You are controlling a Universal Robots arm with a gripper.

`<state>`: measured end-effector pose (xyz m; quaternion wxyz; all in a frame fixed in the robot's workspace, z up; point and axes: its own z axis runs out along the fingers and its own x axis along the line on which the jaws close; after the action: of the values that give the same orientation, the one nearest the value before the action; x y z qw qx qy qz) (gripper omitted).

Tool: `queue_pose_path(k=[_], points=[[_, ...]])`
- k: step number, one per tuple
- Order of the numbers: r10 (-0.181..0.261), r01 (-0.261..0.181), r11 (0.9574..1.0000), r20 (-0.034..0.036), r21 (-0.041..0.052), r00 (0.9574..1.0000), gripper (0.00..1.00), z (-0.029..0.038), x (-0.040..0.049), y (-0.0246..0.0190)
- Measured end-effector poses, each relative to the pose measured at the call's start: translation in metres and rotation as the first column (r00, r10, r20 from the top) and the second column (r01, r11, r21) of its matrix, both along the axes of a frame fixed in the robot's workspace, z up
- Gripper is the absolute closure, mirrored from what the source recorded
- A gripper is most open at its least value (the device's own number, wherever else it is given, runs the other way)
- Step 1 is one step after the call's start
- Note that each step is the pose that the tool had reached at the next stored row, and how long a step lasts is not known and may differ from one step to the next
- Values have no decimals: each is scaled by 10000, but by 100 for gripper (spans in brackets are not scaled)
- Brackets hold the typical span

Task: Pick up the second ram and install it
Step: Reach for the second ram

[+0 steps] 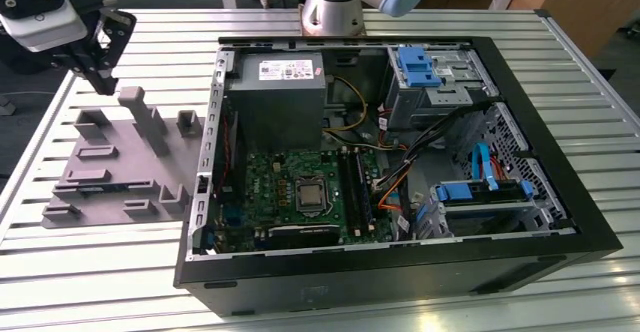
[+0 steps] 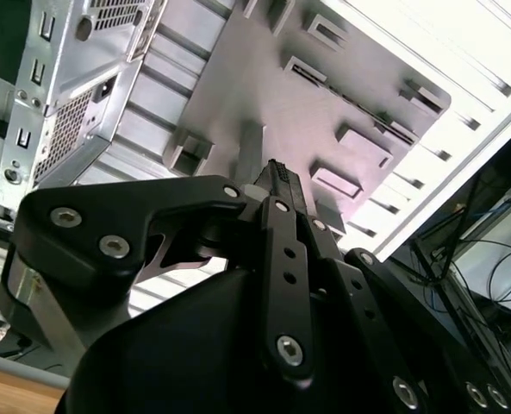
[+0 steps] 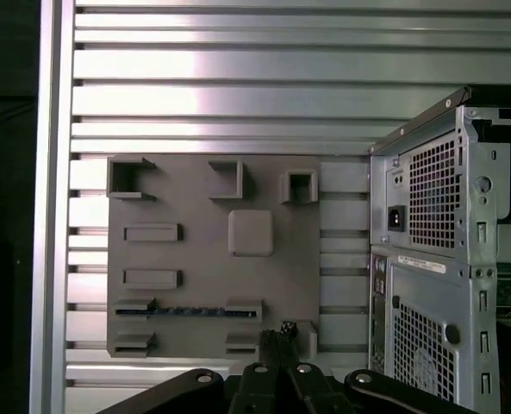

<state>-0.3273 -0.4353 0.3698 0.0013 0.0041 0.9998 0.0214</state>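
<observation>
First wrist view: gripper [image 3: 281,331], pressed together and empty, hangs near the second ram [image 3: 190,311] in its grey holder [image 3: 203,259]; centring squarely over it matters.

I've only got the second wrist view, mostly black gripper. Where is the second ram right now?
Observer: In the first wrist view the second ram sits in the grey holder plate, held between two blocks.
Operator: Is the gripper on it?
Observer: No. In the exterior view the gripper hangs in the air, shut, apart from the ram.
Operator: Is the case ready?
Observer: The exterior view shows the computer case open on its side, motherboard exposed.
</observation>
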Motion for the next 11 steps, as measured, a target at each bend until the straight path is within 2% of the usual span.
queue_pose_path(k=[3, 6, 11], points=[[-1, 1, 10000, -1, -1, 10000, 89, -7, -48, -25], [0, 0, 10000, 0, 0, 10000, 89, -8, -101, -30], [1, -1, 10000, -1, -1, 10000, 89, -8, -113, -31]])
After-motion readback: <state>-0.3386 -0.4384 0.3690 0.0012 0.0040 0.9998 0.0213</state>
